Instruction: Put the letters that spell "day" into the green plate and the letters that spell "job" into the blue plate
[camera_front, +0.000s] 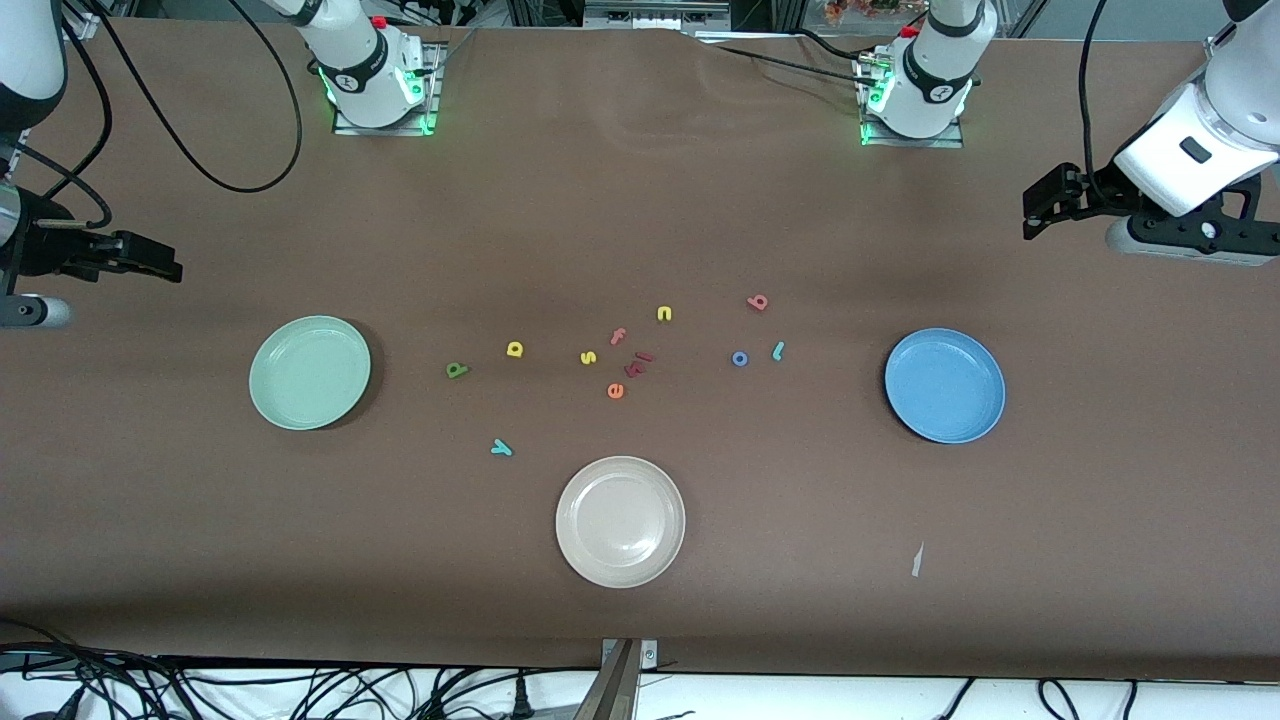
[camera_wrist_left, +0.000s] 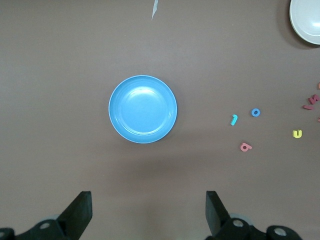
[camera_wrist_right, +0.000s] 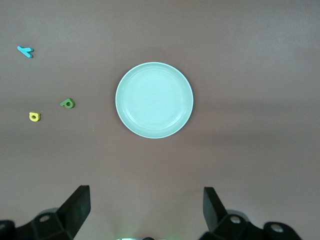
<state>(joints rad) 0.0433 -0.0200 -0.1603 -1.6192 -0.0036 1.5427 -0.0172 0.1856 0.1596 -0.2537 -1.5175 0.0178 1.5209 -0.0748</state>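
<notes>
Meanwhile, both plates are seen bare: the green plate (camera_front: 310, 372) toward the right arm's end, the blue plate (camera_front: 944, 385) toward the left arm's. Scattered between them on the table (camera_front: 640, 200) are d (camera_front: 514, 349), a (camera_front: 457, 370), y (camera_front: 501, 448), j (camera_front: 777, 350), o (camera_front: 740, 358) and b (camera_front: 758, 301). The left gripper (camera_wrist_left: 149, 212) and right gripper (camera_wrist_right: 146, 210) are held wide open, empty, aloft.

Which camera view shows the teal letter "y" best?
The right wrist view shows the teal "y" best: its forked shape is larger and clear. The front view shows it small, between the green plate and beige plate. The left wrist view misses it.
</notes>
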